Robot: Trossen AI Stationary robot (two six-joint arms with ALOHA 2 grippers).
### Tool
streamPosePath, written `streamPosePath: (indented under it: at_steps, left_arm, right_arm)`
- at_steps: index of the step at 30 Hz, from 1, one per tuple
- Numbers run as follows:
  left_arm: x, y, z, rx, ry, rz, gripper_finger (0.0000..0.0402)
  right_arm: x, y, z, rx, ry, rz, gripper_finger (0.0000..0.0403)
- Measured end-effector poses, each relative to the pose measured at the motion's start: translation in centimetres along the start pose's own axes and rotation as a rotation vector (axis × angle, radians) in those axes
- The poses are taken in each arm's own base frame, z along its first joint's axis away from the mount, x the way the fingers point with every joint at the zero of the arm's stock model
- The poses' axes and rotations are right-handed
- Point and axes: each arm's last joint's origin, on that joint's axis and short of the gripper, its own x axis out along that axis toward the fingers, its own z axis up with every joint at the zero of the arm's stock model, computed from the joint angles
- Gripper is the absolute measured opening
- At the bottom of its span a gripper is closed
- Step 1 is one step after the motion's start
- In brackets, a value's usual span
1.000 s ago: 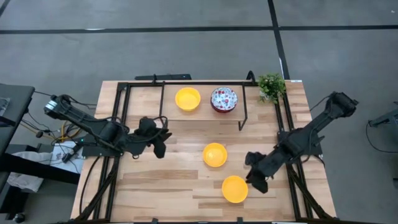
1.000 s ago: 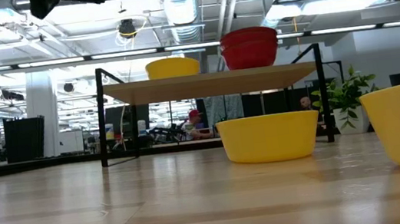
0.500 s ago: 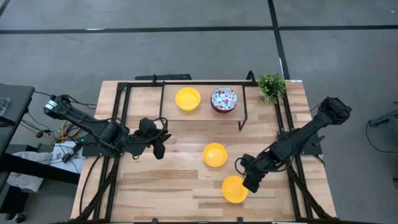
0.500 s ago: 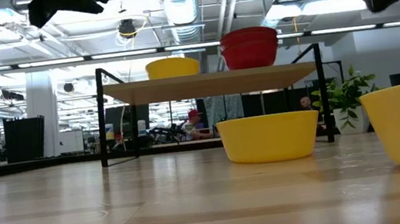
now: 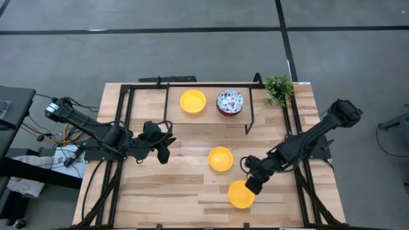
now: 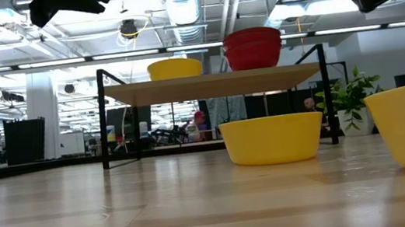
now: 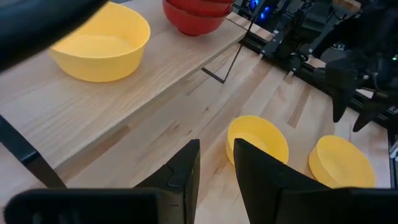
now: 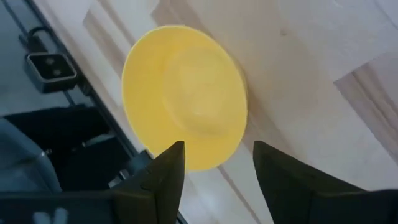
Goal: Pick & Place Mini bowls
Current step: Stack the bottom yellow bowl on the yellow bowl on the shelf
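Hovering my right gripper [image 5: 251,186], fingers spread, just above the yellow bowl [image 5: 241,194] near the desk's front edge. A second yellow bowl [image 5: 220,159] sits mid-desk; another yellow one [image 5: 193,101] and the red floral bowl [image 5: 230,102] rest on the rack [image 5: 249,108]. My left gripper [image 5: 163,148] waits, narrowly open, by the rack's front-left corner. I judge one risk: a glossy rim slipping off-centre fingers and sliding over that edge.

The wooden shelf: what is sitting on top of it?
On the shelf: one yellow bowl and a floral red bowl. Stacked rims show; the count stays hidden.
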Motion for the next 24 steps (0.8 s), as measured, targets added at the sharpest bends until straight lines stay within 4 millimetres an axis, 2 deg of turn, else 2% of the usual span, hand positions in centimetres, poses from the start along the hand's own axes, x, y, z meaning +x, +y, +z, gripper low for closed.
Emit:
streamPosePath:
  at_steps: [24]
  left_arm:
    - [0.0, 0.0, 0.0, -0.002, 0.000, -0.001, 0.0097]
  right_arm:
    - [4.7, -0.8, 0.6, 0.026, 0.039, -0.141, 0.0127]
